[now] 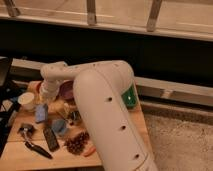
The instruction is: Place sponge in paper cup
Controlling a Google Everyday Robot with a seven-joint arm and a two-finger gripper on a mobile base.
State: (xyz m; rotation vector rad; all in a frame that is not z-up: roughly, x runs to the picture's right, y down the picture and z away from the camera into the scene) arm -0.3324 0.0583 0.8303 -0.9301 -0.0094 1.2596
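Wood, pale and matte, forms the table (62, 159) on which everything lies. The robot's arm (107, 110) is a thick, smooth white shell, rounded like a tube and dotted with small dark holes. It rises from the lower right, bends at a bulbous elbow and reaches left to a narrower wrist that turns downward.

The gripper (44, 104) hangs at the end of that wrist, above the left part of the table. Its jaws are drawn fully together, and as far as can be made out they pinch the upper end of the sponge (41, 115).

The sponge is a small blue-grey block, soft-looking, with blunt corners. Its long axis runs nearly straight up and down, its top at the gripper and its lower end pointing at the table. Whether that lower end touches the wood cannot be told.

The paper cup (26, 100) stands upright just left of the sponge, short and cream-white, its round rim facing up.

A purple bowl (66, 91) sits behind the wrist, and a green tray (130, 96) shows past the arm's right edge. Nearer the front lie a round blue bowl-like object (60, 127), a flat black slab (50, 138), a knobbly dark brown cluster (76, 142) and a long black-handled tool (36, 149).
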